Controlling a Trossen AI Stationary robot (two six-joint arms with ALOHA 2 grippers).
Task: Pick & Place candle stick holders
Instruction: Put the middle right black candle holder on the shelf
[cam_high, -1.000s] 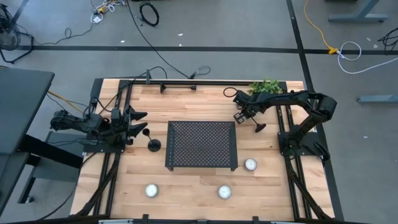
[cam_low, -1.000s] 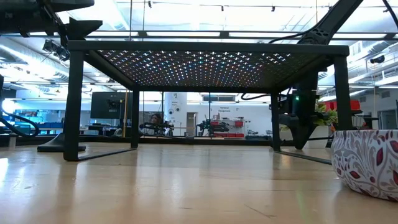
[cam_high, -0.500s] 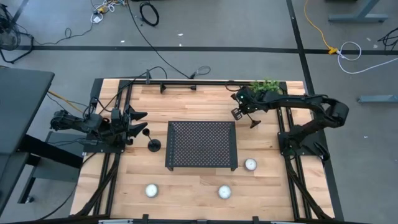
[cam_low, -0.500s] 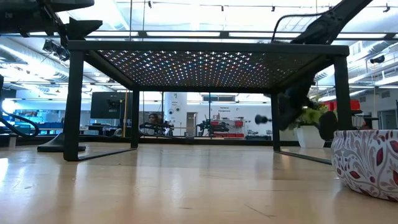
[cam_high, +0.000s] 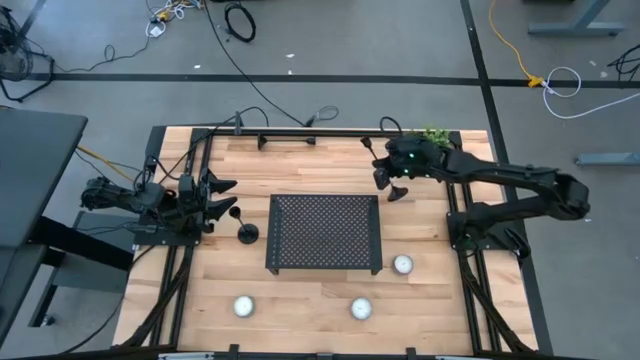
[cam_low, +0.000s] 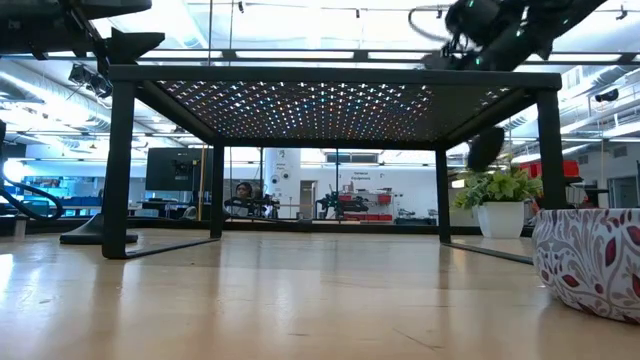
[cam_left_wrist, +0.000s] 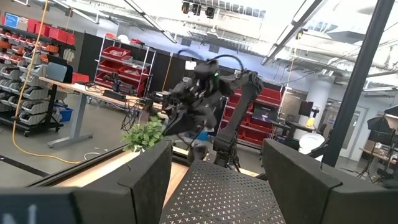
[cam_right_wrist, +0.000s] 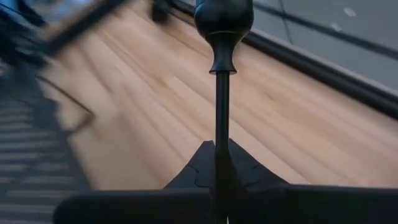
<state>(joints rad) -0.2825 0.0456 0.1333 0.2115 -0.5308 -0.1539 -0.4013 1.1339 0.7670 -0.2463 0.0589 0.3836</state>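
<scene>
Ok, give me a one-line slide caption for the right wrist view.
Right gripper shut on the thin stem of a black metal candle stick holder, carried above the light wooden table.

My fingers (cam_right_wrist: 214, 171) pinched a candle stick holder's thin stem (cam_right_wrist: 221, 112), its cup above the blurred wooden table (cam_right_wrist: 280, 124).

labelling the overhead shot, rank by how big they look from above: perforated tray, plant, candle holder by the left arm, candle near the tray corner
1. perforated tray
2. plant, partly hidden by the right arm
3. candle holder and candle look about alike, so no ranking between them
</scene>
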